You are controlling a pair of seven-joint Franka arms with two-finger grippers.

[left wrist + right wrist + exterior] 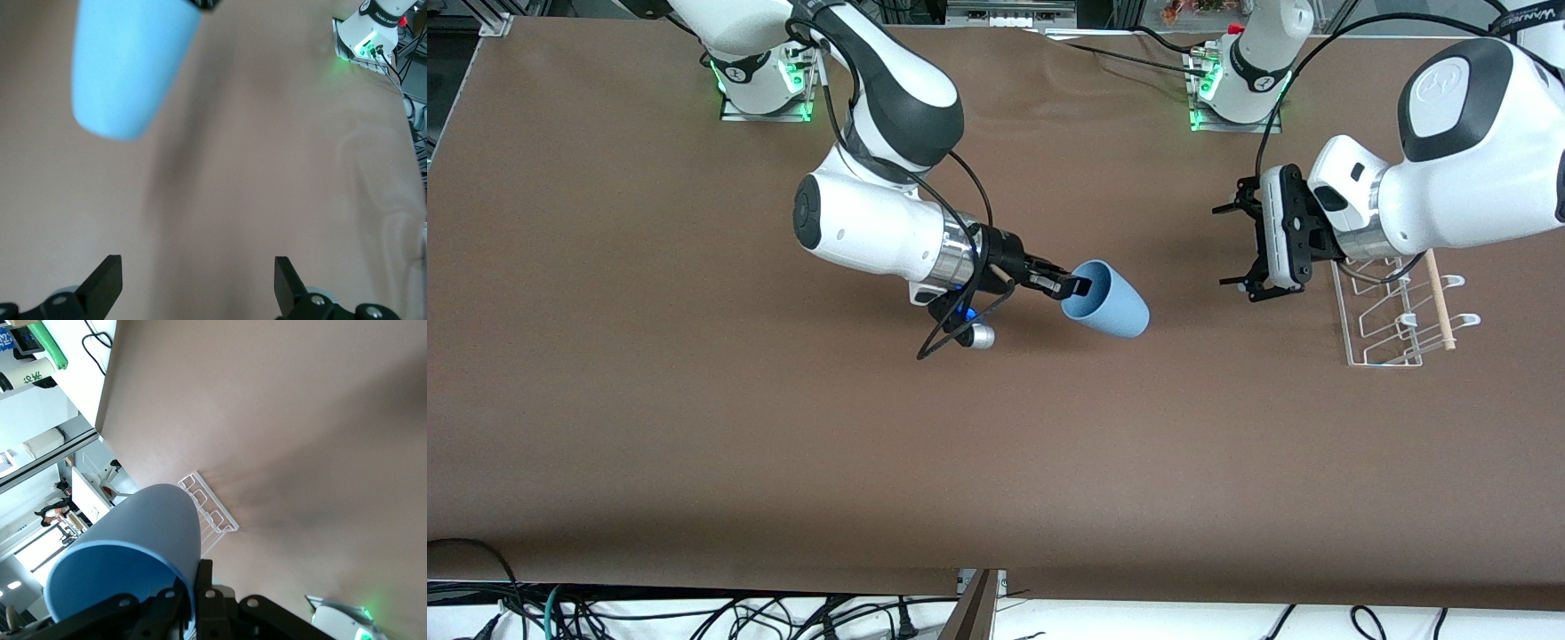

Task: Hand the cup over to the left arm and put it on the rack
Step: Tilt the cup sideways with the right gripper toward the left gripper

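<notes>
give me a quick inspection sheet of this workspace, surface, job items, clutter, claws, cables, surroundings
Surface: brown table, bare apart from the rack.
Job's things: cup held tilted in the air by its rim; rack at the left arm's end.
Clutter: nothing seen.
Claws: right claw shut on the cup over mid-table; left claw open, facing the cup, beside the rack.
Cables: black loop hangs at the right wrist.
Surroundings: loose cables below the table's near edge.

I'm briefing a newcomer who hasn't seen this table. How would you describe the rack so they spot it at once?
Start at the brown table and go to the left arm's end. There, under the left claw, which is open and empty, the rack sits on the table. It is the only white wire frame, with upright loops and one wooden dowel, unlike the blue cup held by the right claw.
</notes>
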